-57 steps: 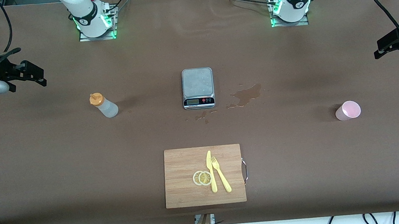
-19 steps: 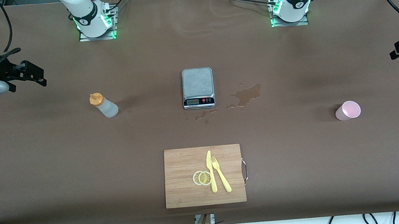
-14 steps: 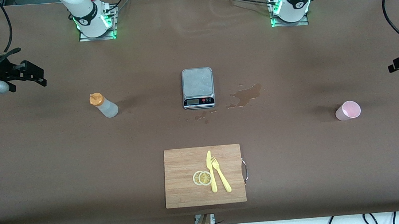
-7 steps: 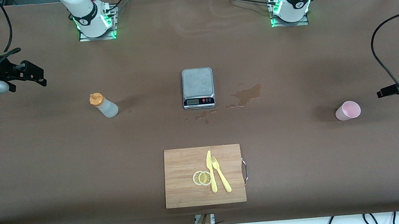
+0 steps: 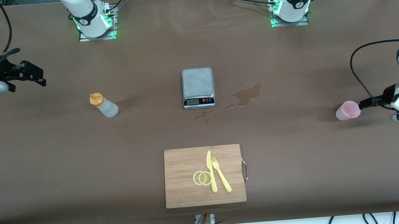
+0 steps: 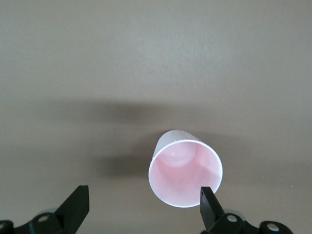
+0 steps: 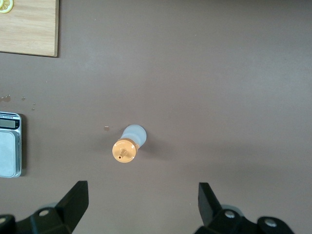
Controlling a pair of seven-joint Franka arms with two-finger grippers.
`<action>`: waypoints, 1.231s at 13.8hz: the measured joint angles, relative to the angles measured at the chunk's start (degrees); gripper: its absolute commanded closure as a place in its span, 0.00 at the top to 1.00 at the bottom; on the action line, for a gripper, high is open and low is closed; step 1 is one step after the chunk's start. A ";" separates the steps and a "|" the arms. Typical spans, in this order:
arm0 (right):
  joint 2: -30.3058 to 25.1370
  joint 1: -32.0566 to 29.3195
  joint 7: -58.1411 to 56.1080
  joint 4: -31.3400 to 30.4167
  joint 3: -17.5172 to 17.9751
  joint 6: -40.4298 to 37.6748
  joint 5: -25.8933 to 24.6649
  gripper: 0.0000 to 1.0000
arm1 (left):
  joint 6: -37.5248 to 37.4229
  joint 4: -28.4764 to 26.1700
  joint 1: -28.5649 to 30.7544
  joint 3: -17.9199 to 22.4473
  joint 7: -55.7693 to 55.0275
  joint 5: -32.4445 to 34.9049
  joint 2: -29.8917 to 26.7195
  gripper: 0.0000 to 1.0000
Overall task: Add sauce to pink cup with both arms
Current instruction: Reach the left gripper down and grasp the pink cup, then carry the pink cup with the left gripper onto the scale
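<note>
While the right gripper (image 5: 31, 75) waits spread and empty above the table's right-arm edge, the sauce bottle (image 5: 105, 105) stands untouched. Kitchen scale (image 5: 198, 88), spill (image 5: 245, 95) and cutting board (image 5: 204, 175) sit mid-table, clear of either reach. Left gripper (image 6: 141, 214), wide and empty, nears the pink cup (image 5: 347, 110); next, close on it.

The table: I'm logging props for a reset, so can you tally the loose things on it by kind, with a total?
Bottle: 1
Cup: 1
Scale: 1
Board: 1
Lemon slices: 2
Knife: 1
Fork: 1
Total: 8
</note>
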 measured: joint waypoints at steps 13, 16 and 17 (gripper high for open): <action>0.02 0.01 0.00 0.00 -0.02 -0.55 0.02 1.00 | 5.27 -1.59 -0.07 -0.75 1.11 0.00 3.92 0.00; -0.01 0.06 0.01 0.08 -0.01 -0.24 0.03 1.00 | -4.40 2.73 -0.38 -1.63 1.05 -0.02 1.49 0.00; -0.01 0.06 0.01 0.09 -0.01 -0.23 0.03 1.00 | -7.39 3.84 -0.70 -2.52 0.49 -0.04 0.12 0.00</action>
